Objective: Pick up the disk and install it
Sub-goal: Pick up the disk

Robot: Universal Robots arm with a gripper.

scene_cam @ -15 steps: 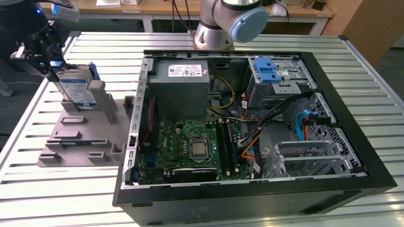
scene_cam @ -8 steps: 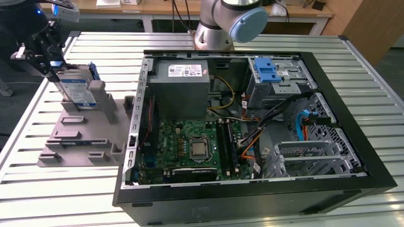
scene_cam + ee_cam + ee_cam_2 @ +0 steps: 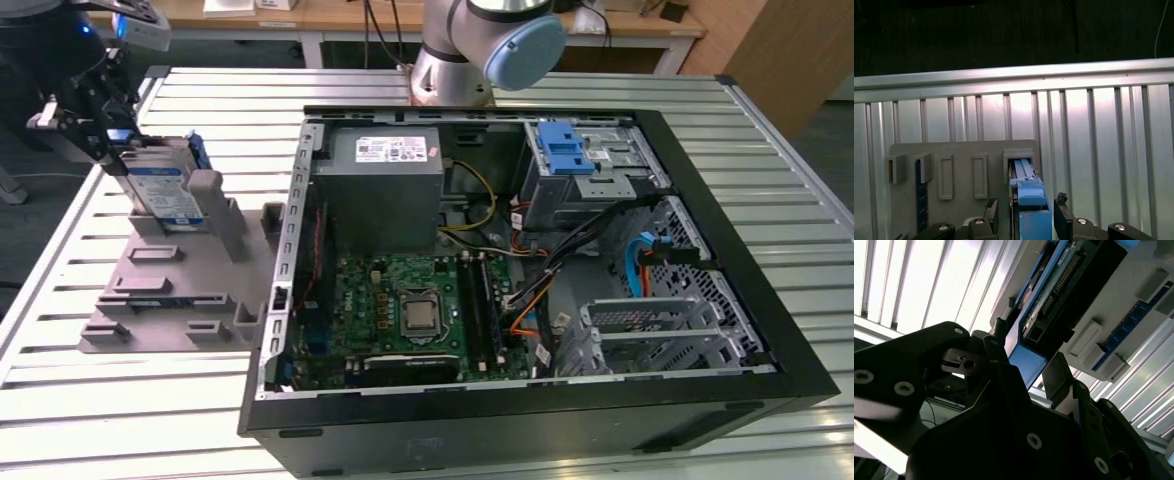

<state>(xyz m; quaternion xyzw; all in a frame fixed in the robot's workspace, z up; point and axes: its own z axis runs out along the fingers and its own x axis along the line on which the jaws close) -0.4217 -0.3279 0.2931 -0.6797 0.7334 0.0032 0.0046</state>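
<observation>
Blue-railed disk [image 3: 160, 192] not yet lifted: upright in grey holder [image 3: 180, 300] by worktop's edge, gripper [image 3: 1026, 211] astride, jaws spread; install pending.

Bright overhead light glares off the slatted table [image 3: 954, 270]; dim background.

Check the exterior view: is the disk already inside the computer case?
No, the disk stands upright in the grey holder on the table, outside the computer case.

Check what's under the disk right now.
The disk stands on edge in a slot of the grey fixture, which lies on the slatted table. Its bottom edge is hidden in the slot.
</observation>
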